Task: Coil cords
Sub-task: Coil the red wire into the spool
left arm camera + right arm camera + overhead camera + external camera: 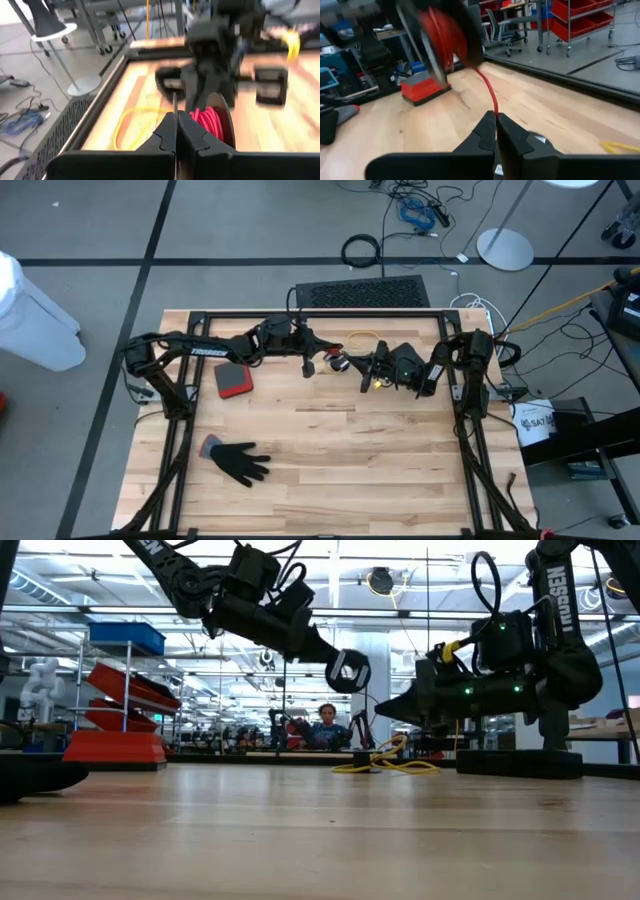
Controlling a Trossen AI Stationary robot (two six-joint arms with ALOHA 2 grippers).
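Two dark arms are meeting above the far middle of the wooden surface [330, 470]. The left gripper [176, 131] is hanging in the air with its jaws pressed together, holding a black spool [347, 671] wound with a red cord [210, 122]. The right gripper [496, 131] is facing it from the other side, its jaws also together and pinching the free end of that red cord, which is running in a line from the spool down to the fingertips. In the blurred wrist views it seems the spool is sitting between the two grippers, though the exact grip on it is hard to make out.

A loose yellow-orange cord [385, 762] is lying on the surface near the far edge, below and behind the grippers. A red block [232, 380] with a grey top is resting under the left arm, and a black glove [238, 460] is lying nearer the front, well apart from the work. A person [327, 727] is sitting in the room beyond the surface.
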